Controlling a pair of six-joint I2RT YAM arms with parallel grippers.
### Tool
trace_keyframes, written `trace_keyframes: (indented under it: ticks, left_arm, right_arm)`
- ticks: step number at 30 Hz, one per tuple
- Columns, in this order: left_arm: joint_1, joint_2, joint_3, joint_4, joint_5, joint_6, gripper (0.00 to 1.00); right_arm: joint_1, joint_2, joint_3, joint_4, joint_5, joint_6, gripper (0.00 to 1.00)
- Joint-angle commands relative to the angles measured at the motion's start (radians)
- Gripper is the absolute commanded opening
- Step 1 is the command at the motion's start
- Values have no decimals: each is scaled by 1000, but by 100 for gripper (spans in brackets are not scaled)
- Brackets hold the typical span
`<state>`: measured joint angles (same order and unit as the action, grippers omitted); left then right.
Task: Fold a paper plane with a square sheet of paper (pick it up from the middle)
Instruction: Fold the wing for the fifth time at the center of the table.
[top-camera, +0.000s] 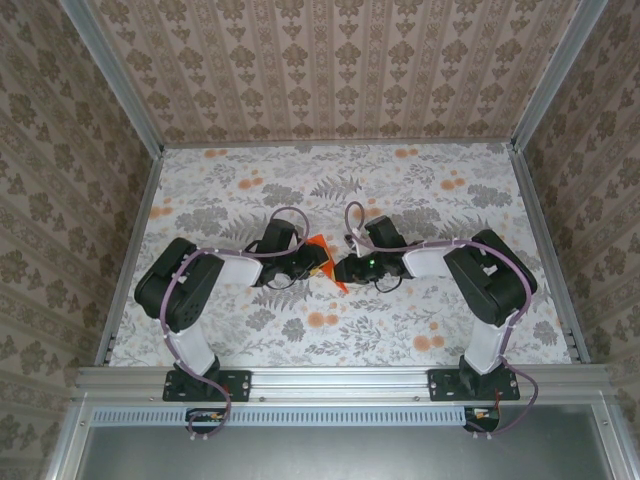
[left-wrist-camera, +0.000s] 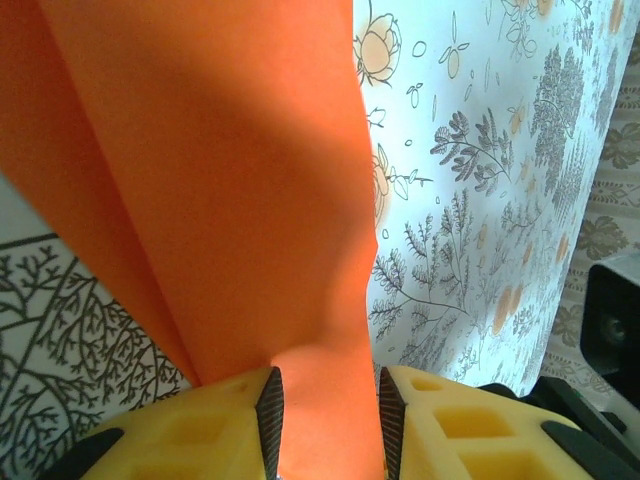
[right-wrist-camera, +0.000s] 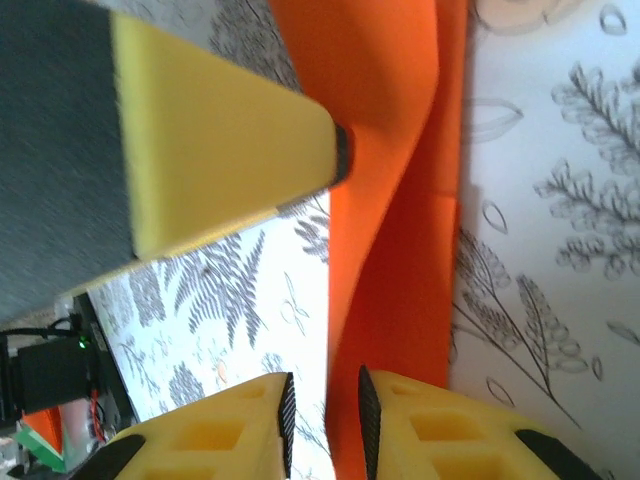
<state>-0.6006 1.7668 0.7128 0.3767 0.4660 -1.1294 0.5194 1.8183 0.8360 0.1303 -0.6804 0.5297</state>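
The square sheet of paper (top-camera: 320, 247) is bright orange, folded into a narrow creased shape, and sits at mid-table between both grippers. My left gripper (top-camera: 314, 263) comes in from the left. In the left wrist view the paper (left-wrist-camera: 230, 200) fills the gap of the left gripper (left-wrist-camera: 328, 412) from pad to pad and bulges there. My right gripper (top-camera: 346, 270) faces it from the right. In the right wrist view the right gripper (right-wrist-camera: 325, 420) stands open around the paper's edge (right-wrist-camera: 400, 250), with a gap at its left pad. A yellow left finger (right-wrist-camera: 230, 150) touches the paper's upper part.
A floral tablecloth (top-camera: 340, 190) covers the table, with patterned walls on three sides and aluminium rails (top-camera: 340, 378) along the near edge. Both arm bases stand at the near edge. The right arm's black body (left-wrist-camera: 612, 320) is close by on the right of the left wrist view.
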Motion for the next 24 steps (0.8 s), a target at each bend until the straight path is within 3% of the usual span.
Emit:
trace_keyframes:
  ticks: [1,24]
  left_arm:
    - [1,46,10,-76,-31,9,34]
    - [7,43,26,-83,-16,12,34]
  right_arm:
    - [-1,-17,42,-106,27,-70,27]
    - [4,83,75,-160,27,-133,13]
